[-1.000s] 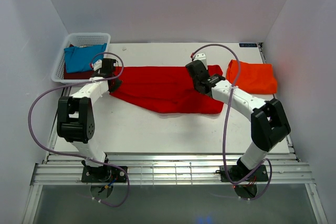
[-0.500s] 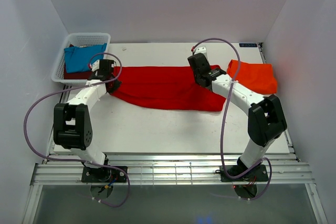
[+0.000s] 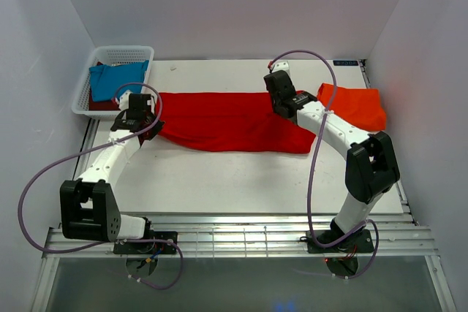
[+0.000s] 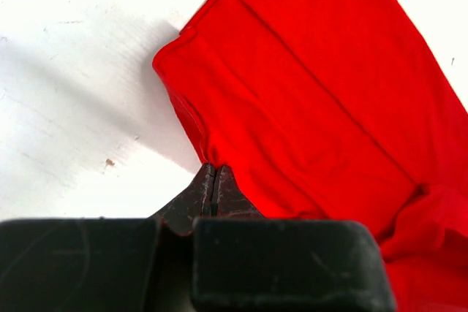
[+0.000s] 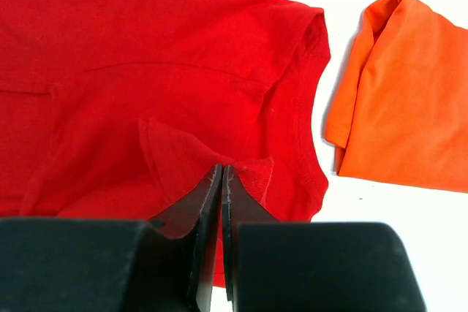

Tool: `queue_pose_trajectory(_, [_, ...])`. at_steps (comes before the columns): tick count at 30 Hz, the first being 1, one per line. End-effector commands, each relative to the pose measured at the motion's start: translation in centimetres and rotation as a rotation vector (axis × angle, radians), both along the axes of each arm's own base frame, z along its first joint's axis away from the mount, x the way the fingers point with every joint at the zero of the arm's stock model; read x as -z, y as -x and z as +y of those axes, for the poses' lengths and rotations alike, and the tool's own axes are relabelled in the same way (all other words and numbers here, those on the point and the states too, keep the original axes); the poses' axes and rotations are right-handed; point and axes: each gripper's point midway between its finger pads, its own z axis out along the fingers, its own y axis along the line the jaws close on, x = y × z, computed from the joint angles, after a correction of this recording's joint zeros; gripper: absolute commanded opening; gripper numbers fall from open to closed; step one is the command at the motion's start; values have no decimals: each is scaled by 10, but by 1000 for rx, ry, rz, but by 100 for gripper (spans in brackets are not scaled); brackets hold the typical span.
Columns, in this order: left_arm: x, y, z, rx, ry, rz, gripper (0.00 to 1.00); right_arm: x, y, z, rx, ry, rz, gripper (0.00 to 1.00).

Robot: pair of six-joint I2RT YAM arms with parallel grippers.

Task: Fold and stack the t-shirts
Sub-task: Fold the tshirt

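The task is standing about in its middle, as I judge it. One orange-red t-shirt (image 3: pixel 352 106) is lying folded into a compact packet at the far right of the table (image 3: pixel 219 173), so this piece looks finished and is probably marking the place for the stack.

The red t-shirt (image 3: pixel 227 120) is lying across the middle of the table as a long band, with its sides folded in along the length. Its collar end is pointing to the right, just beside the orange-red packet but not touching it. The left gripper (image 4: pixel 214 180) is sitting at the left end of the band with its jaws pressed fully together, and the edge of the red cloth is running into the tips, so it seems to be pinching the hem there. The right gripper (image 5: pixel 221 178) is at the collar end, also closed tight, and a small peak of red cloth is rising between its tips.

What is left: the red band is not yet folded across its length, and it is not yet on the packet. In the white mesh basket (image 3: pixel 117 52) at the far left, a teal-blue t-shirt (image 3: pixel 113 80) is waiting on top of a dark maroon t-shirt (image 3: pixel 99 104), both unfolded as far as I can see.
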Motion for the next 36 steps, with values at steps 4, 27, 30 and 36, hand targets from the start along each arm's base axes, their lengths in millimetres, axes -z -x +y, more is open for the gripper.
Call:
queue_pose_trajectory(4, [-20,16,-4,9,36,-44,0,-32,-10,0,7,-40,-82,8])
queue_pose_trajectory(27, [0,18,-6,23,42,-84,0,-43,-26,-10,65,-44,-120,8])
queue_pose_trajectory(30, [6,9,-8,36,49,-97,0,-43,-31,-12,76,-46,-123,8])
queue_pose_trajectory(36, [17,-10,-7,29,35,-84,0,-45,-45,-18,93,-43,-130,8])
